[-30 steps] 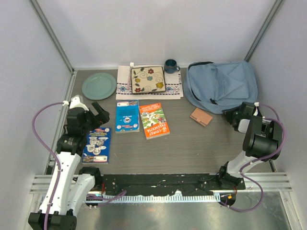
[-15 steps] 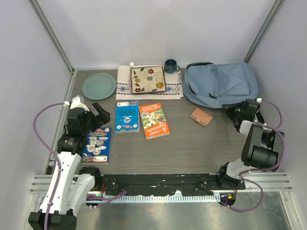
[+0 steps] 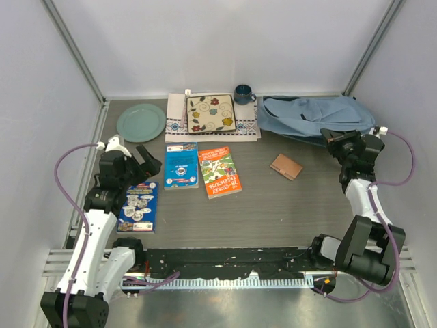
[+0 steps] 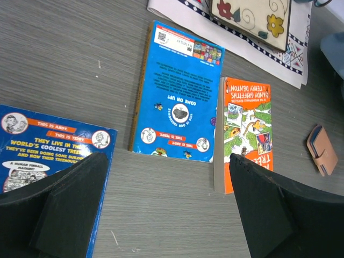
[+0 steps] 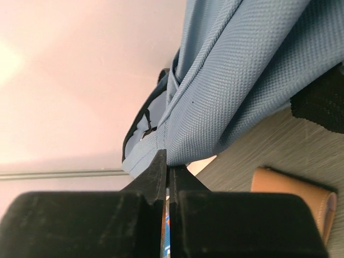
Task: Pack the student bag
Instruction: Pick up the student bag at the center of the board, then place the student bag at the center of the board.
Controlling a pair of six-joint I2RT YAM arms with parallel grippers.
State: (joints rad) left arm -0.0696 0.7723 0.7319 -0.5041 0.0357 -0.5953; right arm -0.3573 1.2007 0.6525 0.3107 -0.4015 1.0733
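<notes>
The student bag [image 3: 307, 117], light blue fabric with black straps, lies at the back right, its near edge raised. My right gripper [image 3: 332, 139] is shut on that edge; the right wrist view shows the black fingers [image 5: 157, 174] pinching a fold of the bag [image 5: 242, 70] above the table. My left gripper [image 3: 136, 162] hangs open at the left, above the table beside a dark blue book [image 3: 138, 205]. In the left wrist view the left gripper [image 4: 165, 157] holds nothing, with a blue book [image 4: 180, 91] and an orange book [image 4: 248, 134] ahead of it.
A tan wallet [image 3: 286, 166] lies near the bag. At the back are a green plate [image 3: 141, 121], a white embroidered cloth [image 3: 177, 128] bearing a floral square plate [image 3: 212, 113], and a blue mug [image 3: 243, 93]. Walls close in on three sides.
My right gripper shut on the bag's near edge and moved up and back, pulling the fabric with it. The bag's outline bunched toward the rear wall. The left arm barely shifted.
</notes>
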